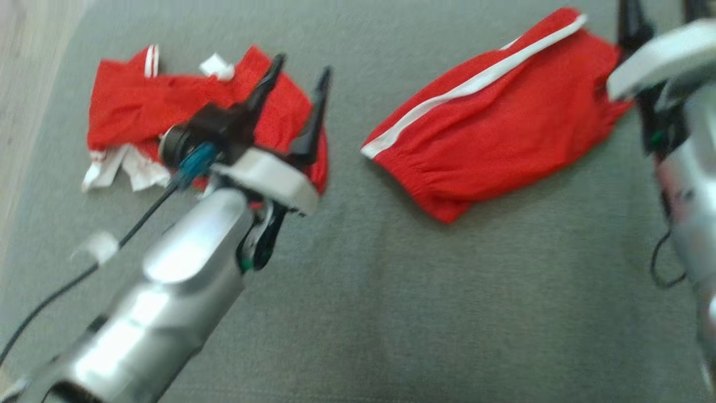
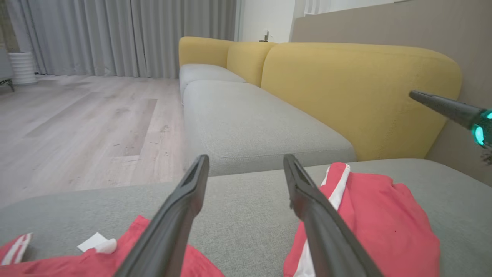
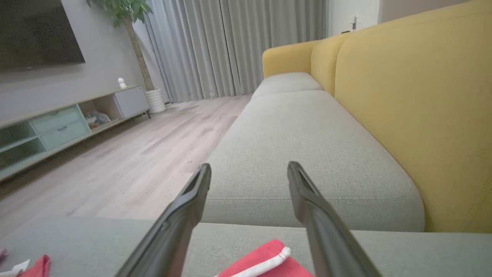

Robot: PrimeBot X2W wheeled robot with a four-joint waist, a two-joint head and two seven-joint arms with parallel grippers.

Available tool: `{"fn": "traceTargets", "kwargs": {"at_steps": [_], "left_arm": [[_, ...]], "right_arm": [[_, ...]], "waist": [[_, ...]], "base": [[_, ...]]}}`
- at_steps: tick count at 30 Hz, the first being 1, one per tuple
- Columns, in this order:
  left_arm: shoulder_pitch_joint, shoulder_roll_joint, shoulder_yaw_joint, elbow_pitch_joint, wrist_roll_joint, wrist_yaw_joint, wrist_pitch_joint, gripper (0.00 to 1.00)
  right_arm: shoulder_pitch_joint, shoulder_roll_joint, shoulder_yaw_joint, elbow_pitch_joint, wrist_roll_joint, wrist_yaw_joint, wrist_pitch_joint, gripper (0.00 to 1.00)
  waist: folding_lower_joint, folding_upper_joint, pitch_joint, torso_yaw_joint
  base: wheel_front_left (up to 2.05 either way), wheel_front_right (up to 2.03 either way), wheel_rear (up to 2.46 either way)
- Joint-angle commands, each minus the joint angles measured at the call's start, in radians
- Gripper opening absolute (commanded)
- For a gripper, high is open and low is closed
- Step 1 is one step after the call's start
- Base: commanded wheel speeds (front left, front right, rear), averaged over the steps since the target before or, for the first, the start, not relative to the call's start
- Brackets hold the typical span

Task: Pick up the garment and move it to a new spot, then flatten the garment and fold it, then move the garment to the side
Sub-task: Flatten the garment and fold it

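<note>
Left tool (image 1: 302,66) apart | right tool (image 3: 250,166) apart | garment (image 1: 492,117) — long axis diagonal, toward upper-right

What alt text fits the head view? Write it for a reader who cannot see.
A crumpled red garment with white trim and a folded red garment with a white stripe lie apart on a grey fabric cushion. The open left gripper hangs over the crumpled one.
</note>
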State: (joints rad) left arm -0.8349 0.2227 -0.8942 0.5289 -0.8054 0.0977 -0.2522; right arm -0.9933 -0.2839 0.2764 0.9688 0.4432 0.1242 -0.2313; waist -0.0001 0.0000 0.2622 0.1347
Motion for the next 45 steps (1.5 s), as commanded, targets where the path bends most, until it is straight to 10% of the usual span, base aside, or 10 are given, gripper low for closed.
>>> {"fn": "traceTargets", "kwargs": {"at_steps": [1,11,25,37,45], "left_arm": [[0.013,0.041,0.062,-0.048,0.021,0.018,-0.009,1.00],[0.324,0.122,0.257,-0.207,0.131,0.117,-0.009,1.00],[0.603,0.042,0.406,-0.303,0.282,0.094,-0.009,1.00],[0.524,-0.032,0.441,-0.298,0.365,0.002,-0.009,1.00],[0.461,-0.080,0.464,-0.283,0.395,-0.046,-0.009,1.00]], "right_arm": [[0.039,0.007,0.017,-0.071,0.034,0.007,-0.019,1.00],[0.448,0.079,-0.017,-0.409,0.143,0.007,-0.030,1.00],[0.782,0.205,-0.096,-0.611,-0.012,0.007,-0.007,1.00],[0.599,0.189,-0.270,-0.683,-0.080,0.007,0.215,1.00],[0.274,0.135,-0.457,-0.425,-0.271,0.007,0.416,1.00]], "waist": [[0.0001,0.0000,-0.067,-0.055],[0.0001,0.0000,-0.164,-0.130],[0.0001,0.0000,-0.180,-0.119],[0.0001,0.0000,-0.007,-0.034],[0.0001,0.0000,0.109,0.028]], "base": [[0.00,0.00,0.00],[0.00,0.00,0.00],[0.00,0.00,0.00],[0.00,0.00,0.00],[0.00,0.00,0.00]]}}
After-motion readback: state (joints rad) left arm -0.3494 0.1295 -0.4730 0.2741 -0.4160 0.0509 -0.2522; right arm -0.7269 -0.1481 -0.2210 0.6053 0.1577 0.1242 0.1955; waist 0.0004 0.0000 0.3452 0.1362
